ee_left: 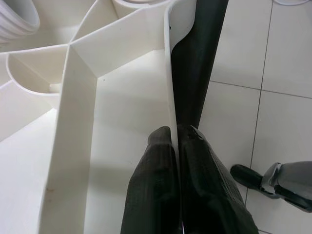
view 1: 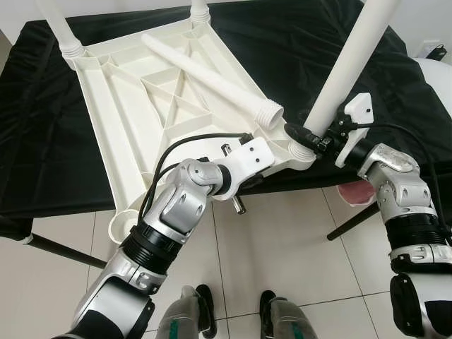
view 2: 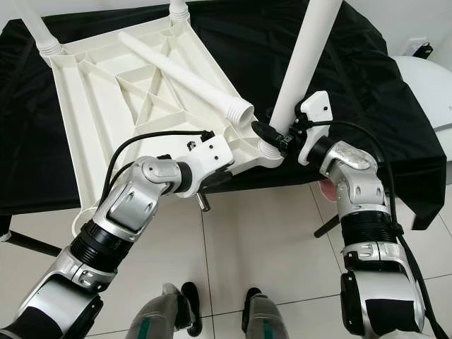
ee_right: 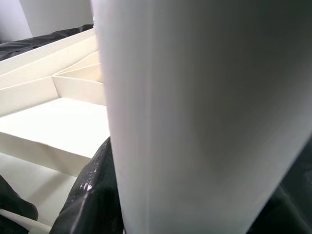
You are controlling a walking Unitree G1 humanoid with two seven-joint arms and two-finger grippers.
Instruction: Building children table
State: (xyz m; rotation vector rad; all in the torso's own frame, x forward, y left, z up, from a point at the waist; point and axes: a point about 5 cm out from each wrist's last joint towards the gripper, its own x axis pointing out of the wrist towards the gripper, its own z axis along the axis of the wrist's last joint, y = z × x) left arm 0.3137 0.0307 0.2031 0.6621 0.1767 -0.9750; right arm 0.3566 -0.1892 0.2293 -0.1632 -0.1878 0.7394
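Observation:
The white plastic tabletop [view 1: 134, 106] lies upside down on a black-covered table, ribs facing up. My left gripper [ee_left: 174, 134] is shut on the thin rim wall at its near edge. An upright white leg [view 1: 353, 56] stands in the near-right corner socket, and my right gripper [view 1: 311, 138] is shut on it just above the socket; the same leg [ee_right: 204, 117] looms close in the right wrist view. Two more legs stand in the far-left corner [view 1: 60, 25] and the far corner [view 1: 200, 8]. A loose leg [view 1: 205, 74] lies diagonally across the ribs.
The black cloth [view 1: 296, 42] covers the worktable, whose dark leg [view 1: 60, 248] slants to the tiled floor [view 1: 282, 240]. The tabletop's near-left corner socket [view 1: 126, 224] overhangs the edge. A pink object [view 1: 357, 192] sits below my right arm. My feet [view 1: 233, 311] stand close to the table.

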